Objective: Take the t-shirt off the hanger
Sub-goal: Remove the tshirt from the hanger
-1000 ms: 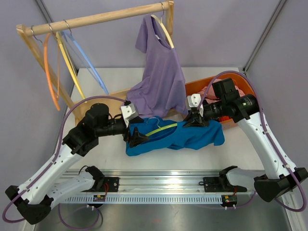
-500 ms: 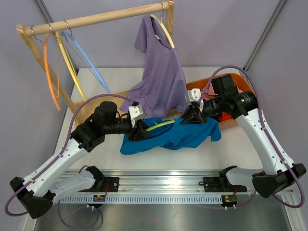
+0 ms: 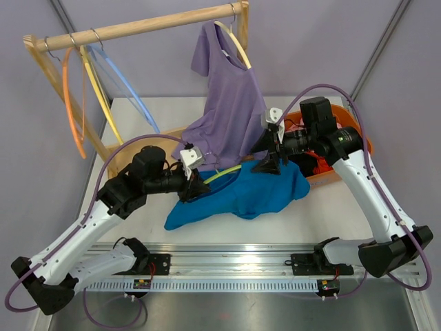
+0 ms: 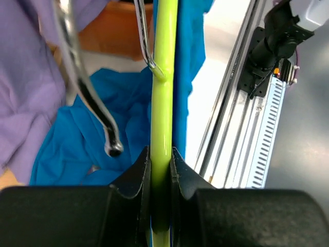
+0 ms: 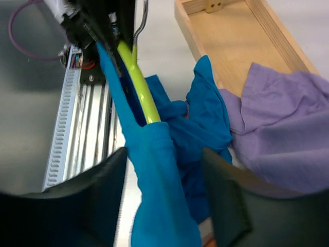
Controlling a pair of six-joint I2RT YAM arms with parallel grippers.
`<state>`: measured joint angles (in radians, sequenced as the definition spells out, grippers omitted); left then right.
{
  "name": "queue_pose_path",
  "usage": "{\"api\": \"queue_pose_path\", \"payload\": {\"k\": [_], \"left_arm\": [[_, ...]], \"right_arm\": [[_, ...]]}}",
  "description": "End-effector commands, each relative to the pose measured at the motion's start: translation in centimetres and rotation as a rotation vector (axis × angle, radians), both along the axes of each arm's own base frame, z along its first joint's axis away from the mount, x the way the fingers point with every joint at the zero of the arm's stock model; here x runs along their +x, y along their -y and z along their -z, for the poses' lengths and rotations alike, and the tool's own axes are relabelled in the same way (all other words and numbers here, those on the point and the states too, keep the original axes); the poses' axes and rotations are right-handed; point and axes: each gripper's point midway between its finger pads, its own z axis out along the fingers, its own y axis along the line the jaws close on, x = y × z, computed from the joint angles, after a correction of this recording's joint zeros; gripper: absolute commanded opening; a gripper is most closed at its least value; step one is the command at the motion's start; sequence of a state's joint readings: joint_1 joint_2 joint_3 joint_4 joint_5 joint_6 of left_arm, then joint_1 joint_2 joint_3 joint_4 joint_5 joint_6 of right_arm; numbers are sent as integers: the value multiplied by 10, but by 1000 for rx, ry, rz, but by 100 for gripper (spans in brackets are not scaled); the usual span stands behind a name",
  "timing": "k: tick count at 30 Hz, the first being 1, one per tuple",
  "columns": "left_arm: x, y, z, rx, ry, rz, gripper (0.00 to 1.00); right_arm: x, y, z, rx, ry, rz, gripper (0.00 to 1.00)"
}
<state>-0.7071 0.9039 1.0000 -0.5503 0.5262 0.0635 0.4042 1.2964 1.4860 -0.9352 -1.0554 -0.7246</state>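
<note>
Nearest the arm bases, the metal rail [image 3: 234, 258] runs along the edge of the surface [image 3: 331, 214], on the near side of the hanger [image 4: 163, 103]. The left tool [image 4: 161, 154] is clamped tight on the hanger's yellow-green bar, jaws pressed against it on both sides, and holds it raised off the surface. The blue t-shirt [image 3: 255, 196] hangs from the hanger, raised above the surface. In the right wrist view one stretch of the bar is bare, while its other end disappears into a fold of blue cloth, so one shoulder appears to remain threaded on. The right tool [image 5: 163, 154] is at that covered end of the hanger. Its jaws stand well apart with the blue fold running up between them, and no pinch on the cloth is evident. Assessment: the task is partly done. One arm of the hanger is clear, the garment's weight is on the hanger, and what remains is to draw the last fold off the covered end and separate the two. Beyond the hanger to the right stands an orange bin [image 3: 348, 127]. Behind the hanger, a purple t-shirt [image 3: 231, 117] hangs from a wooden rack [image 3: 138, 26], its hem close to the hanger, which presents a snag risk.
</note>
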Motion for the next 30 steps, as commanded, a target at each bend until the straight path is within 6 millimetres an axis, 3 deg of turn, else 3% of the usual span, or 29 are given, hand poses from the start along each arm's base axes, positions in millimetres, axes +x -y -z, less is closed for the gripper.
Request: {"api": "queue_pose_path", "payload": {"k": [1, 4, 8, 11, 13, 15, 16, 18, 21, 30], "left_arm": [[6, -12, -16, -24, -73, -165, 0], [3, -19, -9, -29, -166, -250, 0], [3, -35, -4, -36, -270, -406, 0], [4, -40, -4, -79, -362, -513, 0], [3, -37, -5, -124, -433, -548, 0], [4, -32, -8, -164, -470, -567, 0], [5, -29, -11, -191, -497, -571, 0], [6, -27, -14, -206, -517, -580, 0], [8, -25, -18, -226, -531, -589, 0], [12, -19, -26, -246, -530, -583, 0]], "right_arm": [[28, -7, -39, 76, 31, 136, 73], [43, -7, -60, 104, 16, 240, 83], [46, -9, -70, 125, -52, 293, 80], [42, -18, -52, 69, -151, 337, 76], [30, -35, -28, 1, -205, 333, 74], [35, -41, -13, -40, -237, 446, 72], [33, -53, -3, -46, -242, 463, 72], [49, -54, 7, -56, -251, 650, 73], [60, -64, 18, -71, -244, 787, 74], [59, -98, 31, -98, -299, 807, 65]]}}
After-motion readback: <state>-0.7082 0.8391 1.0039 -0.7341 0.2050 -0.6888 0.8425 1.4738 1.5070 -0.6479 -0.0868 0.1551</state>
